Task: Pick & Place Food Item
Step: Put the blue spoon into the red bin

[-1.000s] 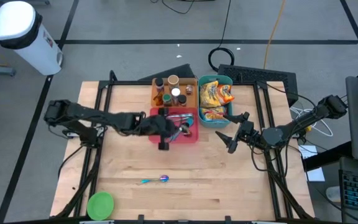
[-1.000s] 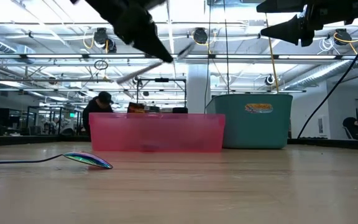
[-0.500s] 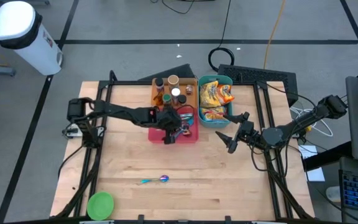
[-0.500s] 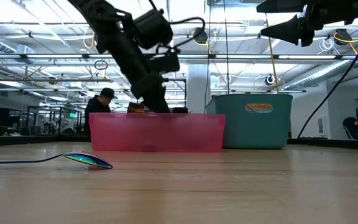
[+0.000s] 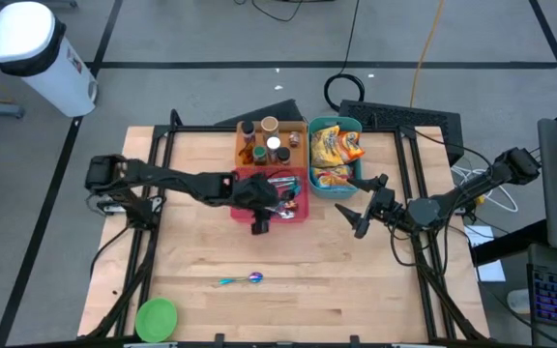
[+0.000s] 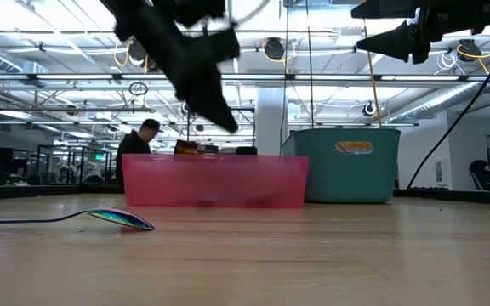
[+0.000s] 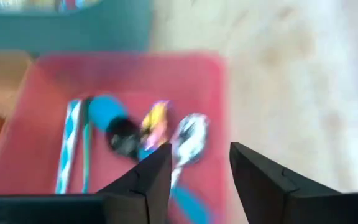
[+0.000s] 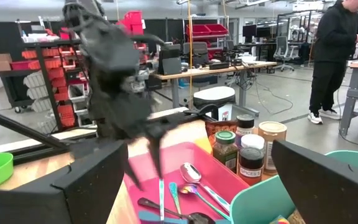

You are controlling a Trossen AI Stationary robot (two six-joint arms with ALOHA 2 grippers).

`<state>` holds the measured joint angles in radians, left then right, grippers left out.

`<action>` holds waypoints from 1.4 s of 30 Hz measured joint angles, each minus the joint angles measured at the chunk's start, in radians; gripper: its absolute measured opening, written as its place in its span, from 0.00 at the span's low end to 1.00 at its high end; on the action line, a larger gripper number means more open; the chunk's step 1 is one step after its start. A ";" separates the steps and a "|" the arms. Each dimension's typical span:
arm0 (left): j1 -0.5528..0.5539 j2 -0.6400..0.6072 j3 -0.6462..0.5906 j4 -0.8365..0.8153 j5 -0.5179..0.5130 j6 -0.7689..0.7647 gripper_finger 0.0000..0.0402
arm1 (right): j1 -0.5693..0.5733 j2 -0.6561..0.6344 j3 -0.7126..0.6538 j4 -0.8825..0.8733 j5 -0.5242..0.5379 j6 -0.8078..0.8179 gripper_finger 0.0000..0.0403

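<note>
Cutlery lies in the shallow pink plastic bin (image 5: 271,205) under my left gripper (image 7: 194,163), and I hover just above that bin with nothing between my fingers (image 7: 146,177). They stand a little apart, a narrow gap, with a silver spoon (image 7: 189,138) visible through it in my wrist view. Beside the spoon in the bin lie a blue-handled utensil (image 7: 67,152), a dark one and a yellowish one, all loosely piled.

From the level view my left gripper (image 6: 215,106) hangs clear above the pink bin's (image 6: 215,180) front wall, tilted down toward it. My right gripper (image 5: 358,218) waits above the table (image 5: 288,261) just beside the teal plastic bin (image 5: 356,184), its fingers (image 8: 319,186) spread wide and empty.

Food items sit in the back bins: crinkly yellow and orange snack bags (image 5: 335,147) fill the teal bin, and small spice jars with coloured lids (image 5: 267,140) stand upright in the orange tray (image 5: 241,147) behind the pink one. My right wrist view shows several of those jars (image 8: 247,149) close behind the pink bin (image 8: 166,180).

Nearer the front of the table an iridescent blue spoon (image 5: 243,279) lies alone on the wood, well apart from the bins; it shows in the level view too (image 6: 119,218). A round green bowl (image 5: 157,316) sits at the front left corner.

A person in dark clothes (image 8: 337,53) stands in the room beyond the table.
</note>
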<state>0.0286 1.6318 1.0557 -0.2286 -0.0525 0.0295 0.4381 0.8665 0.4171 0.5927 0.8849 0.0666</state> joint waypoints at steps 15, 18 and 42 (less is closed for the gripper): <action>-0.368 -0.165 0.001 -0.066 0.053 -0.289 0.45 | 0.000 0.000 0.000 0.001 0.000 0.008 0.97; -0.445 -0.137 0.001 -0.085 0.050 -0.331 0.45 | 0.000 0.000 0.000 0.000 0.000 0.008 0.97; -0.585 0.225 0.002 -0.202 -0.165 -0.616 0.45 | 0.000 0.000 0.000 -0.006 0.001 0.027 0.97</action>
<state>-0.5563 1.8571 1.0576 -0.4303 -0.2176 -0.5865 0.4381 0.8661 0.4171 0.5862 0.8862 0.0933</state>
